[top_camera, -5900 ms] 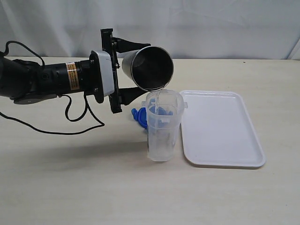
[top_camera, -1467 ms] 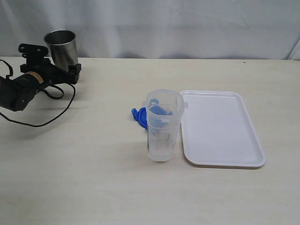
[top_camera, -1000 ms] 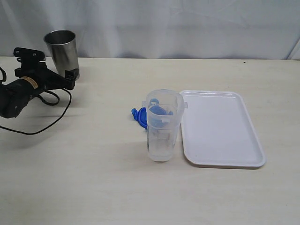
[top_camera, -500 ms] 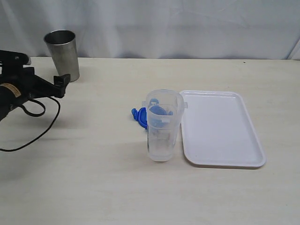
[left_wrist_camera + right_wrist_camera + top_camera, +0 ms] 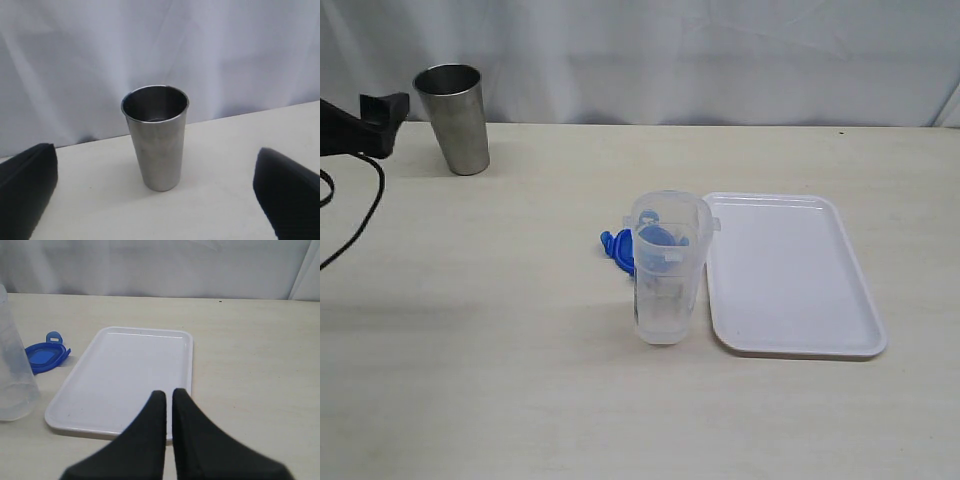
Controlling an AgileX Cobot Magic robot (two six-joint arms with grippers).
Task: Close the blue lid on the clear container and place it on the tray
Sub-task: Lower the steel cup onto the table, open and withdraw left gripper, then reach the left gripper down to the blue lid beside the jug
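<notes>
The clear container point(image 5: 668, 272) stands upright and uncovered on the table, just left of the white tray point(image 5: 790, 280). Flat on the table behind it lies the blue lid point(image 5: 616, 247), partly hidden by the container. The right wrist view shows the lid point(image 5: 45, 356), the container's side point(image 5: 12, 370) and the tray point(image 5: 125, 375). My right gripper point(image 5: 169, 392) is shut on nothing, short of the tray and pointing toward it. My left gripper point(image 5: 156, 150) is open wide, facing the steel cup and apart from it. Only one of its fingertips point(image 5: 383, 104) shows at the exterior view's left edge.
A shiny steel cup point(image 5: 458, 118) stands upright at the back left of the table, also in the left wrist view point(image 5: 156, 137). A black cable point(image 5: 360, 215) trails along the left edge. A white curtain closes off the back.
My left arm has drawn back to the left, away from the steel cup, and has almost left the exterior view. The cup has moved from over the container to the back left of the table; container, lid and tray have not moved.
</notes>
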